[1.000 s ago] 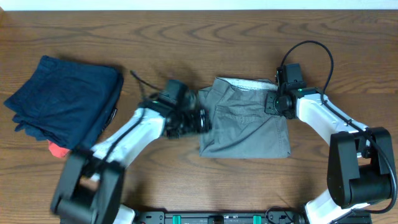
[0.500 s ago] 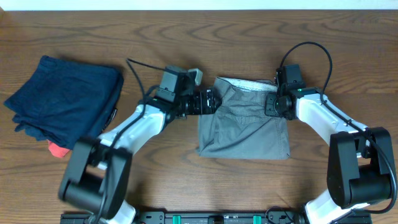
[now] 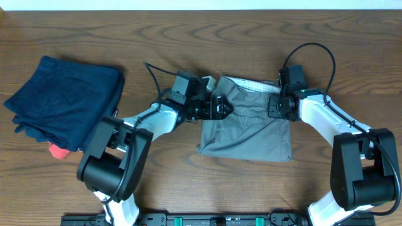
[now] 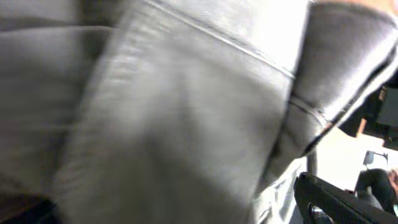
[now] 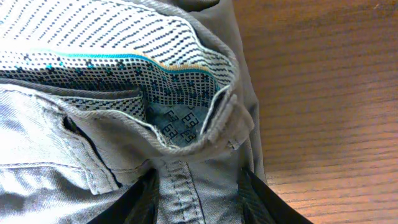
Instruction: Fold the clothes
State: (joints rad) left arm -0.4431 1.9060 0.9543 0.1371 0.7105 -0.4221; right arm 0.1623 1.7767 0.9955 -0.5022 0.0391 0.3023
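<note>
at the right wrist, shorts [image 5: 186, 180] show dotted lining [image 5: 124, 68].

- A dark brown counter [image 3: 207, 31] with bold wavy wood grain filled nearly the whole overhead view.
- A pale strip [image 3: 201, 4] ran beyond its far edge.
- Light fell evenly, casting soft shadows.
- In the right wrist view its wood looked warmer, orange-brown.

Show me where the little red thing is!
Overhead view, far left: the red cloth peeks from under the dark navy pile, at its near edge.
</note>
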